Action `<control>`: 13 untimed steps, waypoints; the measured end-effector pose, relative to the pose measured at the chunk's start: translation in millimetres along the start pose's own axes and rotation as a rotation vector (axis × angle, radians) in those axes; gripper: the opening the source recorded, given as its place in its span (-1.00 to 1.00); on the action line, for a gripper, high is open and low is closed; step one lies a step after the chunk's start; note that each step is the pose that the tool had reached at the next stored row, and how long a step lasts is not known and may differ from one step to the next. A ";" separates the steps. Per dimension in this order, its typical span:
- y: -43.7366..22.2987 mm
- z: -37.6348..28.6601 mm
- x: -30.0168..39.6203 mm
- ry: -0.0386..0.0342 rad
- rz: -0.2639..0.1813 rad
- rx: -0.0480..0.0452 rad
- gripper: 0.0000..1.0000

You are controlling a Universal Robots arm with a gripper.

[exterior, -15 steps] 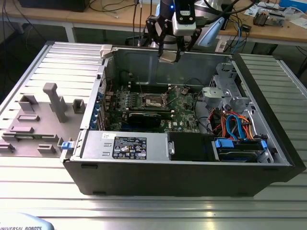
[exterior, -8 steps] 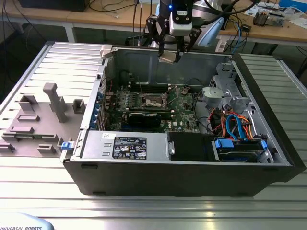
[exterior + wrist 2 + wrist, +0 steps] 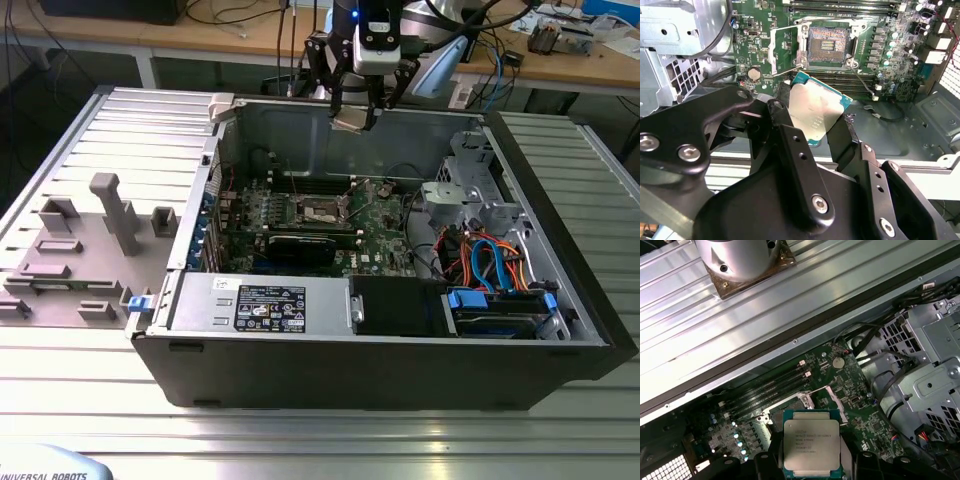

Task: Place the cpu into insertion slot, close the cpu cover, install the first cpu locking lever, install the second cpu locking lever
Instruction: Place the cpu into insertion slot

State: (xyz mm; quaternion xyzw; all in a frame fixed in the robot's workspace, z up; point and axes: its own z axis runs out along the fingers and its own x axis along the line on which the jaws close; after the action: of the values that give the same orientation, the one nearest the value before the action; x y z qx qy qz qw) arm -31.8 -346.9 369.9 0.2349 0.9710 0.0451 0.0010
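My gripper hangs above the back wall of the open computer case, shut on the cpu. Both wrist views show the cpu as a flat silver square on a green base, clamped by its edges between the black fingers. The insertion slot lies open on the green board below, its dark centre exposed. The cpu cover stands flipped up beside the slot. Two thin wire levers stick out loose at the slot's corners. In the first wrist view the cpu partly hides the slot.
Memory slots run alongside the socket. A drive cage and coloured cables fill the case on the exterior view's right. A power supply lines the front. A grey fixture stands outside, on the exterior view's left.
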 end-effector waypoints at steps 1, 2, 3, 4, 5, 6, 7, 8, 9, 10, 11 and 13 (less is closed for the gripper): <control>0.0 0.0 0.0 0.0000 0.000 0.0000 0.08; 0.0 0.0 0.0 0.0000 0.000 0.0000 0.08; 0.0 0.0 0.0 0.0000 0.000 0.0000 0.08; 0.0 0.0 0.0 -0.0001 0.001 0.0000 0.08; 0.0 0.0 0.0 -0.0002 0.002 -0.0001 0.08; 0.0 0.0 0.0 -0.0007 0.008 -0.0002 0.08; 0.0 0.0 0.0 -0.0012 0.014 -0.0003 0.08; 0.0 0.0 0.0 -0.0017 0.019 -0.0004 0.08; 0.0 0.0 0.0 -0.0023 0.026 -0.0005 0.08; 0.0 0.0 0.0 -0.0031 0.035 -0.0007 0.08; 0.0 0.0 0.0 -0.0042 0.047 -0.0009 0.08; -0.1 0.1 0.0 -0.0066 0.074 -0.0014 0.08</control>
State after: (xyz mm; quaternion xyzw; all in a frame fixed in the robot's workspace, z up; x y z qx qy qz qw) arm -31.8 -346.9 369.9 0.2707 0.9616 0.0450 0.0027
